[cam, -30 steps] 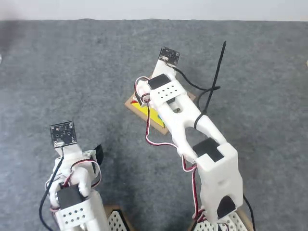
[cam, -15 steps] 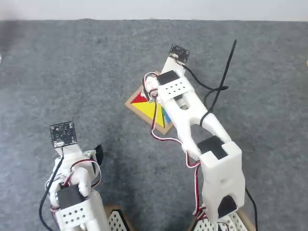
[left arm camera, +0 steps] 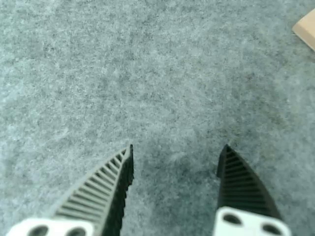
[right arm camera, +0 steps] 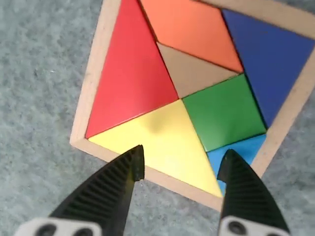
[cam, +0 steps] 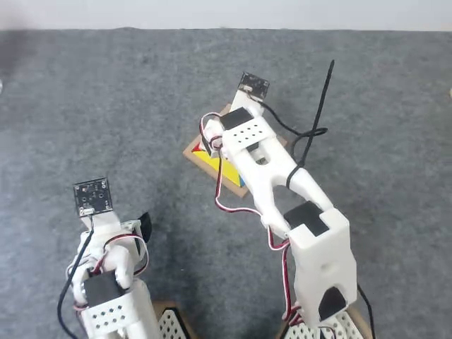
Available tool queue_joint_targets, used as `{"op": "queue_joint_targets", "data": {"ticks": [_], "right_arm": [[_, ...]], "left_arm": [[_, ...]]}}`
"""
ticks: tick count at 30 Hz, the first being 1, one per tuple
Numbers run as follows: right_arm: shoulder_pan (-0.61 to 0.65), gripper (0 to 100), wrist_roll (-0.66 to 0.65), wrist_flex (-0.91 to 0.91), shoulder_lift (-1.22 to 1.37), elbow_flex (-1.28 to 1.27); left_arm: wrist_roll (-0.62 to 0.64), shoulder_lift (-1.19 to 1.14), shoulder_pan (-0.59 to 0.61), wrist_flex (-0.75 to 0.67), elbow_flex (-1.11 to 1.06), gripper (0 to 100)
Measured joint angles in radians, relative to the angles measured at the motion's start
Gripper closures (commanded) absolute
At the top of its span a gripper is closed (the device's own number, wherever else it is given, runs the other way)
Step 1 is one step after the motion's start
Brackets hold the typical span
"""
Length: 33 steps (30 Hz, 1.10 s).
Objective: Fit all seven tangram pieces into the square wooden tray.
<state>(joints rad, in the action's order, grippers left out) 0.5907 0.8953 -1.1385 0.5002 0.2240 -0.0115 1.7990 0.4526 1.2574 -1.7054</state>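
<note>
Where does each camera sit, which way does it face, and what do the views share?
High view: fixed above, looking down; left arm, and right arm over the tray.
Left wrist view: on left arm, facing grey mat; open left end effector.
Right wrist view: on right arm, facing the filled tray; open right end effector.
Shared: all three show the tray; left wrist, a corner.

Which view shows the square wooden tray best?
Right wrist view: the square wooden tray shows nearly whole. In the high view the right arm covers most of it; the left wrist view catches one corner.
</note>
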Motion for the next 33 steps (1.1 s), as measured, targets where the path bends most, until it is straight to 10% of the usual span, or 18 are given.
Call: {"op": "queue_joint_targets", "data": {"ticks": [33], "right_arm": [[0.018, 77.9, -0.117, -0.239, -0.19, 0.057]], "left_arm": [[0.0, 0.0, 0.0, 0.0, 0.0, 73]]}}
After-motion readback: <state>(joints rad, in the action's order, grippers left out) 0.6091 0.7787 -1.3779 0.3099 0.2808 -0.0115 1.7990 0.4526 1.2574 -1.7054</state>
